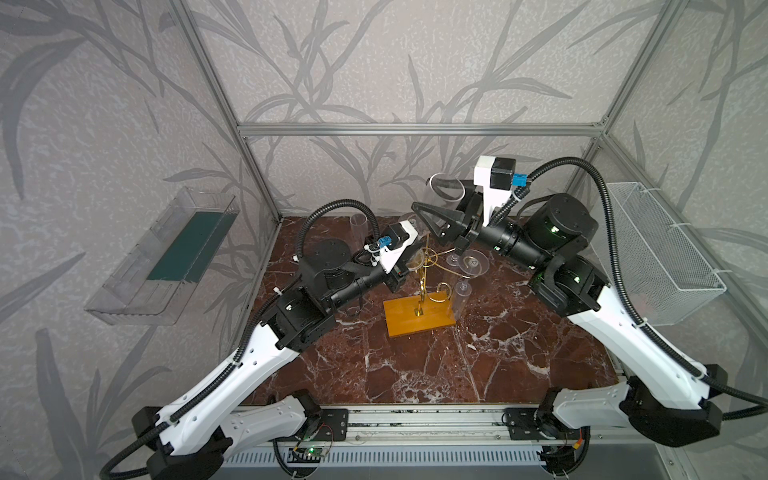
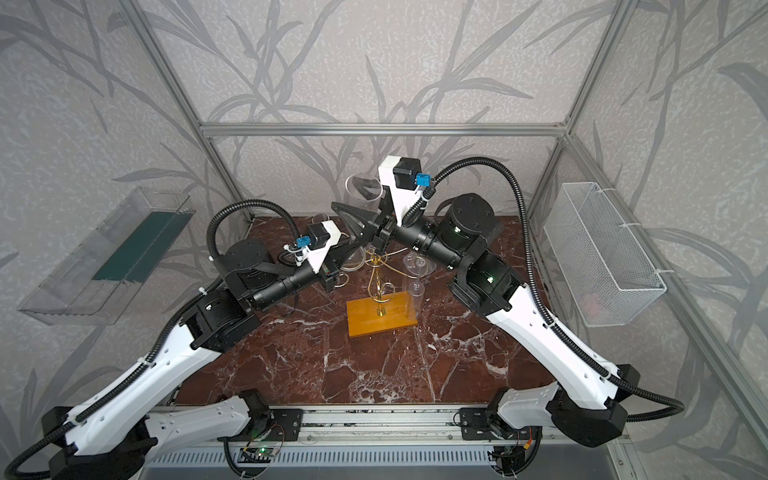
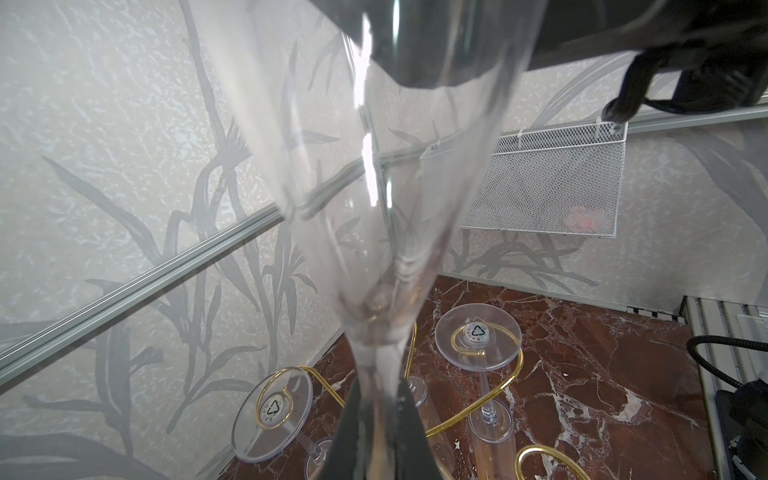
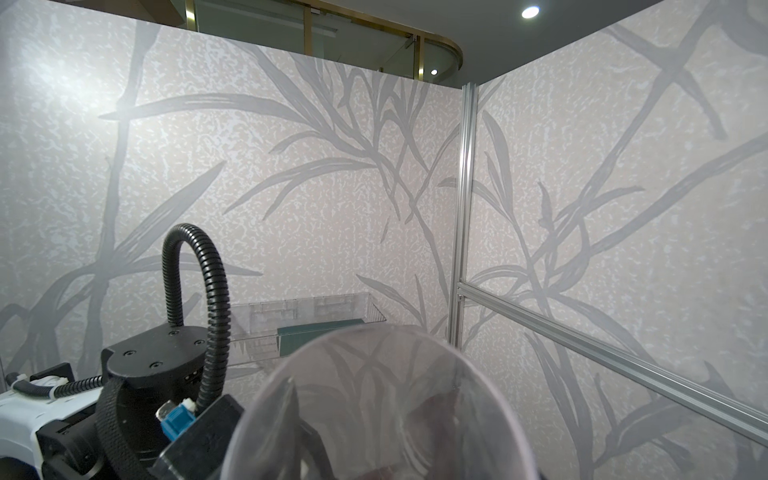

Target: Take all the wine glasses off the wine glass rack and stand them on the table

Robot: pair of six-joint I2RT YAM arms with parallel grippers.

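wine glass (image 1: 445,194) slants up over the far side of the wine glass rack (image 1: 419,318), rim high toward the back wall. left gripper (image 3: 380,399) is pinched tight on its stem. right gripper (image 1: 423,218) straddles the bowl, fingers apart; whether they press it i cannot tell. the rack stands mid-table on red-brown marble (image 1: 415,374) veined white. grey leaf-print walls (image 1: 374,62) in an aluminium frame (image 1: 415,129) carry a clear bin (image 1: 166,257) on the left and a white mesh basket (image 1: 660,249) on the right.
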